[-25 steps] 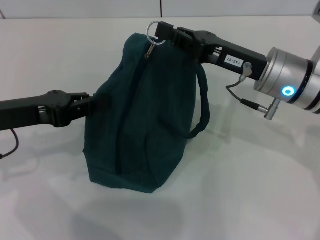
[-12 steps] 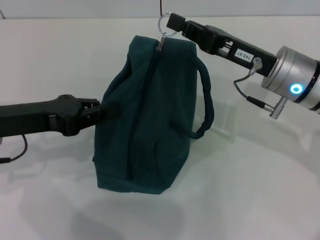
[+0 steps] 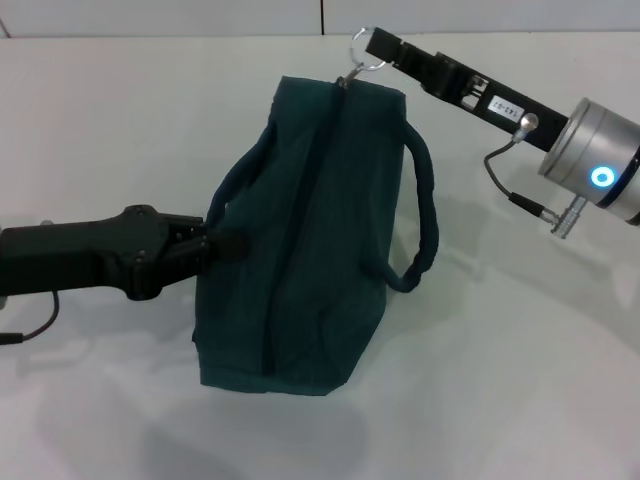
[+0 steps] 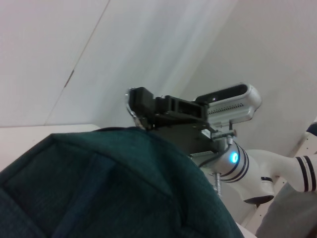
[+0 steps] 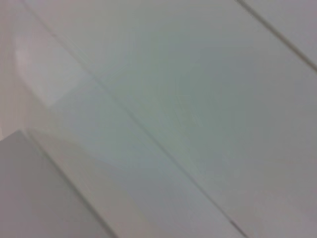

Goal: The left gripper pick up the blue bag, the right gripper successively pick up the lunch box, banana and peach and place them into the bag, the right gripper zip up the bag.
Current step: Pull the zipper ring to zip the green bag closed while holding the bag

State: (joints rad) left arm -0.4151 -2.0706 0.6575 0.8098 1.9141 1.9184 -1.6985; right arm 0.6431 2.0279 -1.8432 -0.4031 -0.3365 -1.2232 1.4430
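Observation:
The blue bag (image 3: 310,230) is a dark teal fabric tote held above the white table (image 3: 520,380), with its zipper line running up its middle. My left gripper (image 3: 218,243) is shut on the bag's left loop handle. The other handle (image 3: 425,215) hangs free on the right side. At the bag's top far corner, my right gripper (image 3: 374,47) is shut on the metal ring of the zipper pull (image 3: 362,62). In the left wrist view, the bag's fabric (image 4: 99,188) lies below the right gripper (image 4: 139,103). The lunch box, banana and peach are out of view.
The white table spreads all around the bag, and its far edge (image 3: 150,36) meets a pale wall. A cable (image 3: 515,195) hangs under my right wrist. The right wrist view holds only pale blurred surfaces.
Both grippers and the bag have shifted to the right. The right gripper has carried the zipper pull farther right and toward the back, and the bag's top has followed it.

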